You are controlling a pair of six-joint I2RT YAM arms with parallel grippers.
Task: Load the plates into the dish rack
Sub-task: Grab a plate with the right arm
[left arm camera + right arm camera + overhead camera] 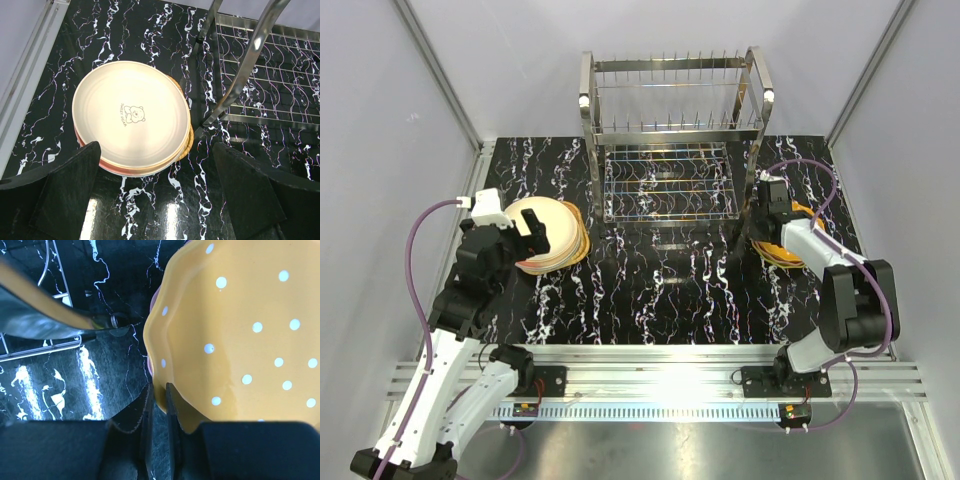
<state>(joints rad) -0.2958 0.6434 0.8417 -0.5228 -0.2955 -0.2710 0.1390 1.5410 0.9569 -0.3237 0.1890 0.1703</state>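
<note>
The dish rack (pixel 670 130) stands at the back middle, its lower wire shelf bare. Left of it sits a stack of plates (pixel 552 232) topped by a cream plate (pixel 131 116) with a small bear print; pink and tan rims show under it. My left gripper (pixel 157 200) hovers over the near edge of that stack, open, with nothing between its fingers. On the right, my right gripper (pixel 159 395) is shut on the rim of a yellow-orange plate with white dots (pixel 240 335), the top one of the right stack (pixel 790 255). A pink rim (pixel 151 302) peeks out beneath.
The rack's front right leg (pixel 45 315) stands close to the left of the right gripper (pixel 765 225). The rack's left leg (pixel 240 75) rises just right of the left stack. Grey walls enclose the black marbled table (pixel 660 290).
</note>
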